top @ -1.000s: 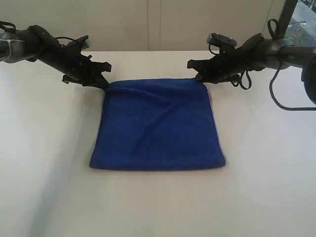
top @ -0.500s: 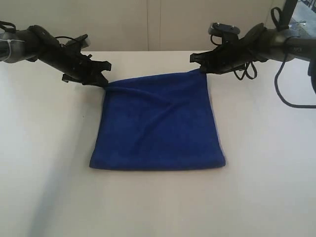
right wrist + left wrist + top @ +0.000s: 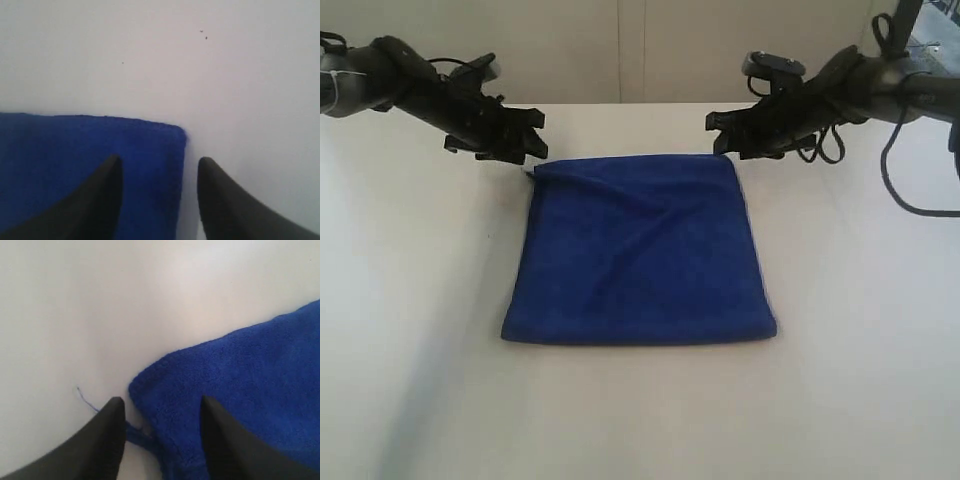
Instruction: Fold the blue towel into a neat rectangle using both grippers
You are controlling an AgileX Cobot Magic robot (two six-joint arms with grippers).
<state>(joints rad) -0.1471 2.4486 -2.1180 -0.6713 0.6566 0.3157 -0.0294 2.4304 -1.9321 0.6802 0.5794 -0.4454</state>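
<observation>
The blue towel lies flat on the white table, folded into a rough rectangle. The left gripper and right gripper hang at its two far corners, jaws parted on both. A loose thread trails beside the left corner.

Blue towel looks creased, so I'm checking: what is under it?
The blue towel rests on the white table; whatever lies beneath its layers is covered, so cannot be seen.
</observation>
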